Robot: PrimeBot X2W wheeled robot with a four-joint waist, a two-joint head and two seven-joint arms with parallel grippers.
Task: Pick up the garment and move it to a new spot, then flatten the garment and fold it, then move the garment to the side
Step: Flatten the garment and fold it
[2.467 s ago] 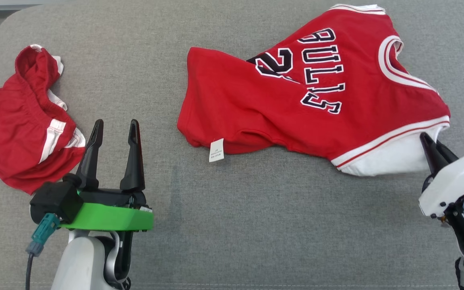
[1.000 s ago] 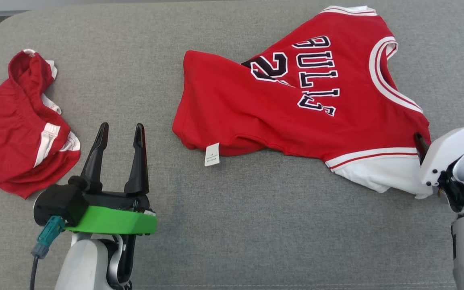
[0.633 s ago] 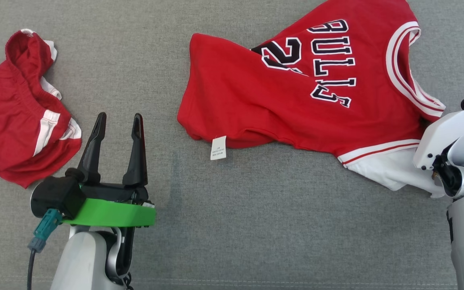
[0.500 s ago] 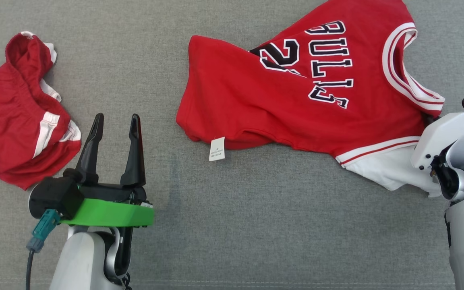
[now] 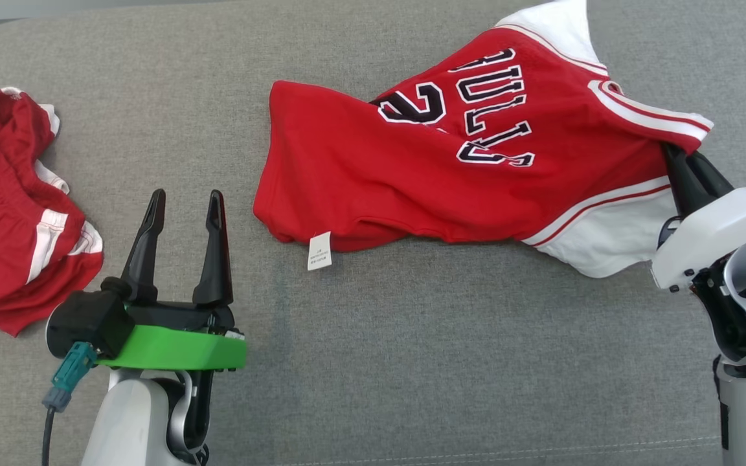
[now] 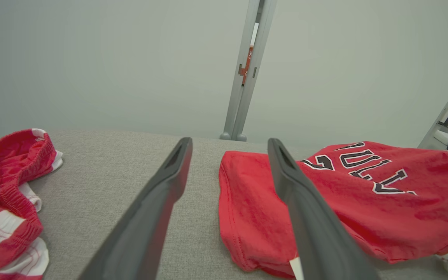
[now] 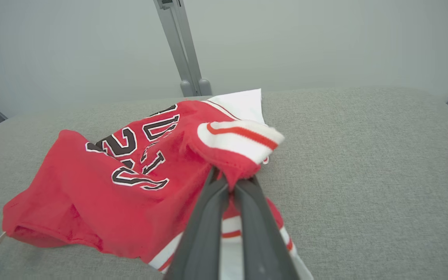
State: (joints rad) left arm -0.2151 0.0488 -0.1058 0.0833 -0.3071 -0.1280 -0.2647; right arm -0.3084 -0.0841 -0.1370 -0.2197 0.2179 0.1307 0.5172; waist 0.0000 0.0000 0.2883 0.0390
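The right tool (image 5: 676, 158) was clamped on the jersey (image 5: 412, 168) at frame right; its length lay leftward toward the left tool (image 5: 186, 195) (fingers apart).

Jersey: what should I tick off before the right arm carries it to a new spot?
1. The right fingers are shut on the jersey near its striped trim: ok.
2. Both fabric layers are pinched: cannot tell.
3. The left fingers are open and apart from the jersey: ok.
4. The shorts lie apart from the jersey: ok.
5. The jersey lies flat: not ok, it is raised at the gripped end.
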